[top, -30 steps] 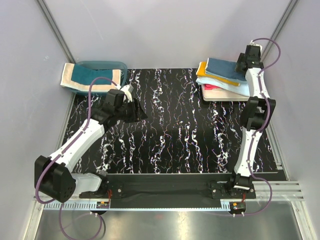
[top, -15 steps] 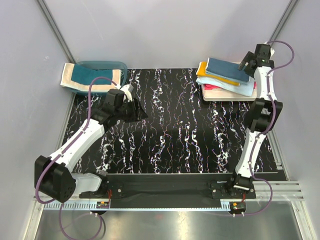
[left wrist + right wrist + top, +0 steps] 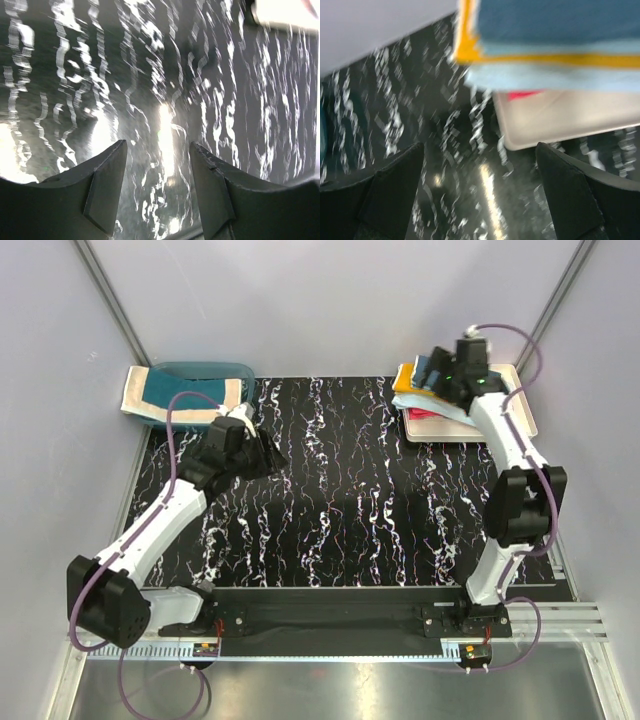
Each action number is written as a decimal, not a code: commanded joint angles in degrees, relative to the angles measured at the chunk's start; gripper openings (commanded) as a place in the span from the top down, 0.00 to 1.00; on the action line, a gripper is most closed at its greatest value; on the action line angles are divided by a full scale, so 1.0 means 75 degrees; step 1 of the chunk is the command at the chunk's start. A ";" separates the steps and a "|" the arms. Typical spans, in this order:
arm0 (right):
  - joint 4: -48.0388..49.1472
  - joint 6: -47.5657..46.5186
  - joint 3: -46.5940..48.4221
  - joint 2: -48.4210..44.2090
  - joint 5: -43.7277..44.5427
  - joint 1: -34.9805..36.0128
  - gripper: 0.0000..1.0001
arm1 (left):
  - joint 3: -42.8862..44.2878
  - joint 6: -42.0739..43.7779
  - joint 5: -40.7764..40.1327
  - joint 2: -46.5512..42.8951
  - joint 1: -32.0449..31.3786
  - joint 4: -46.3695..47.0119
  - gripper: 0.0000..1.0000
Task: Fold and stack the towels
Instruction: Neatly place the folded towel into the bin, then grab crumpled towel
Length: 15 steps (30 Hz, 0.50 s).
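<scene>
A stack of folded towels [image 3: 422,400] lies on the cream tray [image 3: 524,420] at the back right. In the right wrist view the stack shows a dusty blue towel [image 3: 555,20] on top, then an orange-yellow one [image 3: 540,59], a light blue one [image 3: 545,77] and a red one [image 3: 525,94]. My right gripper [image 3: 442,380] is open and empty over the stack's near-left side; in its own view [image 3: 480,147] it hangs above the mat beside the tray's corner [image 3: 570,120]. A dark teal towel with a cream border [image 3: 185,395] hangs over the basin. My left gripper [image 3: 268,455] is open and empty above the mat, as its own view [image 3: 157,145] shows.
The translucent teal basin [image 3: 210,370] stands at the back left corner. The black marbled mat [image 3: 350,490] covers the table between the arms. Grey walls and metal posts close in the back and both sides. The tray's corner shows in the left wrist view [image 3: 285,12].
My right arm has swung from the far right of the stack leftward, over it. My left gripper has shifted slightly toward the back.
</scene>
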 commanded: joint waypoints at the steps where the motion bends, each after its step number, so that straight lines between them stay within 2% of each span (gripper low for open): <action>1: 0.1018 0.0260 -0.0945 -0.0722 -0.0316 0.0717 0.00 | 0.0531 -0.0777 -0.1319 0.0159 0.0359 0.0916 0.42; 6: 0.1532 0.0378 -0.2045 -0.1144 -0.0386 0.1713 0.00 | 0.1514 -0.1223 -0.3716 0.1397 0.0852 0.1386 0.41; 9: 0.1686 0.0460 -0.2505 -0.1203 -0.0386 0.2345 0.00 | 0.2428 -0.1621 -0.4423 0.2501 0.1681 0.1375 0.39; 15: 0.1803 0.0554 -0.2915 -0.1180 -0.0386 0.2968 0.00 | 0.4912 -0.2289 -0.4742 0.5102 0.2539 0.0919 0.38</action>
